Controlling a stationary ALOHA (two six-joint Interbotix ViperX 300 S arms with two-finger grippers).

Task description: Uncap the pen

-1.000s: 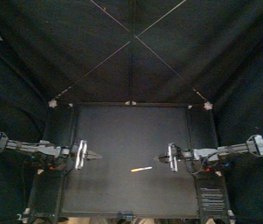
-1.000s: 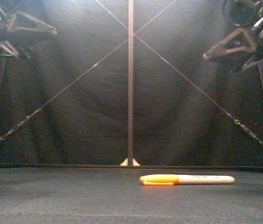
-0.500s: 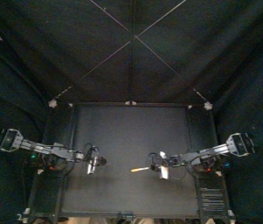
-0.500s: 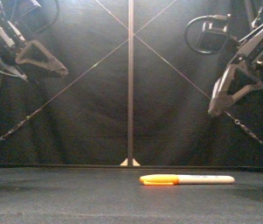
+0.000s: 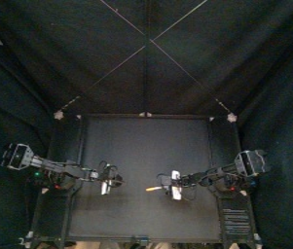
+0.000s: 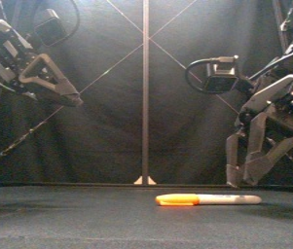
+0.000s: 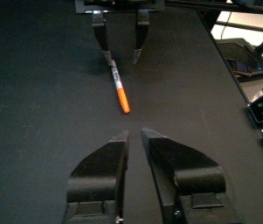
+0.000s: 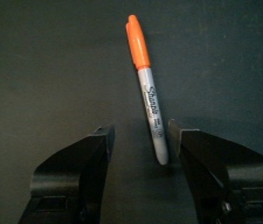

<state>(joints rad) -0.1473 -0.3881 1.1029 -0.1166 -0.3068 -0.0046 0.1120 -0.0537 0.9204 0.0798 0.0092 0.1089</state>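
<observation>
Right hand point(image 8: 141, 130) spread, straddling pen point(image 8: 145, 87) on surface point(image 8: 46, 70), not gripping; left hand point(image 7: 134, 133) nearly closed, aloft. Cap point(image 8: 134, 39) on; uncapping all pending.

One marker pen point(image 6: 210, 199) is lying on one black table point(image 5: 123, 136), wearing one orange cap point(image 6: 177, 199). Two black arms are hanging over it, one left arm point(image 5: 45, 170) and one right arm point(image 5: 234, 167). Two grippers are showing, one left gripper point(image 7: 134, 133) and one right gripper point(image 8: 140, 131), each carrying two jaws, making four jaws total.
</observation>
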